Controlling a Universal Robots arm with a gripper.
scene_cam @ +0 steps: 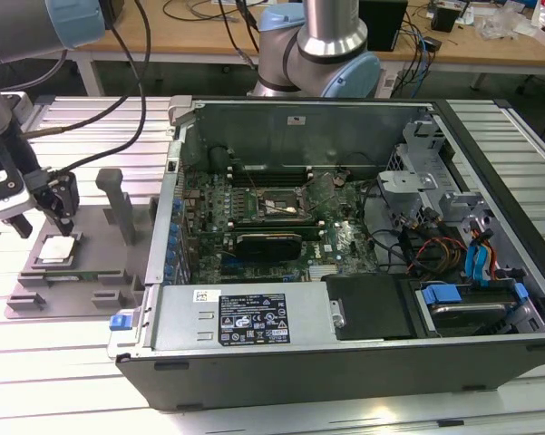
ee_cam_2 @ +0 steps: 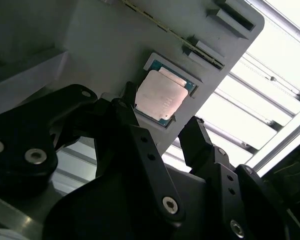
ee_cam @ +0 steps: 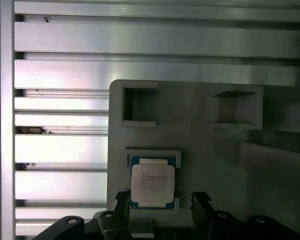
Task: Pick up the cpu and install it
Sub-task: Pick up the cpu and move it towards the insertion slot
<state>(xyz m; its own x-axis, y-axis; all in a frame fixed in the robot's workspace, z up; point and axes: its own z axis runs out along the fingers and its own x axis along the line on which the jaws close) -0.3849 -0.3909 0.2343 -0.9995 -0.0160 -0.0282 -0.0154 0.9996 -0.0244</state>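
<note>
The cpu [scene_cam: 58,248] is a small square chip with a pale metal top, lying flat in a recess of the grey plastic tray [scene_cam: 91,281] at the exterior view's left. In both wrist views the cpu [ee_cam_2: 160,97] [ee_cam: 152,182] sits in its framed seat. My gripper [scene_cam: 43,222] hangs just above it, open, with one black finger on each side of the chip and a gap to it. The fingers [ee_cam_2: 199,140] [ee_cam: 199,205] hold nothing. The socket [scene_cam: 277,207] lies on the motherboard inside the open computer case.
The open computer case [scene_cam: 345,362] takes up the middle and right of the exterior view, with cables, drive bays and a black card inside. Upright grey posts [scene_cam: 118,204] stand on the tray beside my gripper. Everything rests on a slatted aluminium table [scene_cam: 72,381].
</note>
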